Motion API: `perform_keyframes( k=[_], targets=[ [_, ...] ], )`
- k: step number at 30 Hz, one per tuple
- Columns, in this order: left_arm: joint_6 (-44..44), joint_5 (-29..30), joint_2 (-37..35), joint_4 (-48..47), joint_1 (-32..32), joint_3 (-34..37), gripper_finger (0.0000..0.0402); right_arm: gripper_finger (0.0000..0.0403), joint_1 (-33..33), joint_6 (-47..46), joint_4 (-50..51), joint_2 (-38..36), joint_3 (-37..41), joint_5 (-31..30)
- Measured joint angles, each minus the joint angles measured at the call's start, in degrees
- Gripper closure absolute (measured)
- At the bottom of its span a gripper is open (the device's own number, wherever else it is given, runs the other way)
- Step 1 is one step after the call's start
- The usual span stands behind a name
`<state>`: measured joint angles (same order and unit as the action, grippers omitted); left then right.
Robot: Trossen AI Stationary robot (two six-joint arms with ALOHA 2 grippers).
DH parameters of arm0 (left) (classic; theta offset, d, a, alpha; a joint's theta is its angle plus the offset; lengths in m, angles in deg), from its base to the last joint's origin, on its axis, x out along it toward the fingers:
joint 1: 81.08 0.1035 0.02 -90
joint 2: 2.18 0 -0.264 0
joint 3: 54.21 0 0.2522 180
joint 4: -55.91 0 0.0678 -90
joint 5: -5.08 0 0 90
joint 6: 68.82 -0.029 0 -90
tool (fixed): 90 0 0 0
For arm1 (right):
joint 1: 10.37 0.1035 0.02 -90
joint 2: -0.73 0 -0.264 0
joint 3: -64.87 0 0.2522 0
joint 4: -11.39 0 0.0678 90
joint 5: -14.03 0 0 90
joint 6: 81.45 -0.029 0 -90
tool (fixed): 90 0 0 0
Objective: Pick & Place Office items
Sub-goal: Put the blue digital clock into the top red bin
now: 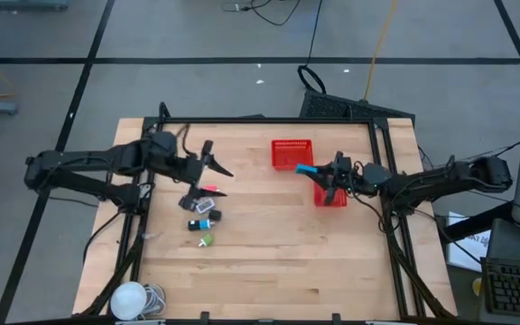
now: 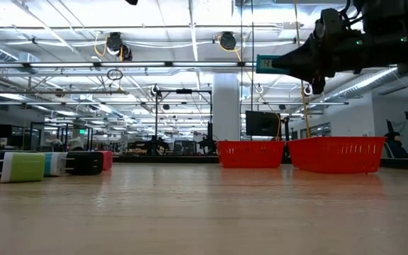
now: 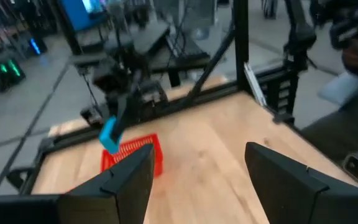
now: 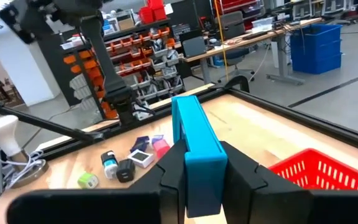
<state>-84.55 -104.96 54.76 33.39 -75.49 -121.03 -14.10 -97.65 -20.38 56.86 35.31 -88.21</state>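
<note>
On the wooden surface (image 1: 269,253), two red baskets (image 1: 292,153) stand right of centre. Above them the right gripper (image 1: 319,173) hovers, fingers clenched on a blue item (image 4: 197,152). The left gripper (image 1: 213,161) hangs released, over small office items (image 1: 202,212) at left.

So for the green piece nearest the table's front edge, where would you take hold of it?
Judging from above, come straight down on the green piece and close the fingers across its short sides. It lies flat and slightly apart from the other office items, so its sides look reachable. The left gripper, empty, is nearer.
</note>
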Motion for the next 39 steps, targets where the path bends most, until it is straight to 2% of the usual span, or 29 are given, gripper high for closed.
perform_keyframes(
  k=[9, 12, 18, 24, 28, 33, 39],
  targets=[
    [9.7, -0.9, -8.0, 17.1, 6.8, 17.9, 0.0132, 0.0348, 0.0, 0.3, 1.2, -2.5, 0.5, 0.2],
    [13.4, -0.9, -11.9, 20.1, 8.4, 23.1, 0.0127, 0.0350, 0.0, 0.4, 1.8, -2.8, 0.5, 0.2],
    [17.7, -0.9, -24.6, 20.2, 9.9, 31.2, 0.0119, 0.0346, 0.0, 0.4, 1.6, -3.0, 0.5, 0.1],
    [18.5, -0.3, -40.1, 20.1, 9.9, 36.0, 0.0124, 0.0348, 0.0, 0.4, 1.7, -3.0, 0.5, 0.1],
    [18.7, 0.6, -47.8, 20.1, 9.9, 38.7, 0.0127, 0.0347, 0.0, 0.4, 1.6, -3.0, 0.5, 0.1],
    [20.4, 1.6, -54.1, 20.4, 9.9, 43.2, 0.0118, 0.0347, 0.0, 0.4, 1.6, -3.0, 0.5, 0.1],
    [21.1, 4.7, -55.9, 22.6, 9.9, 49.1, 0.0117, 0.0348, 0.0, -0.5, 1.6, -3.0, 0.5, 0.1]
  ],
)
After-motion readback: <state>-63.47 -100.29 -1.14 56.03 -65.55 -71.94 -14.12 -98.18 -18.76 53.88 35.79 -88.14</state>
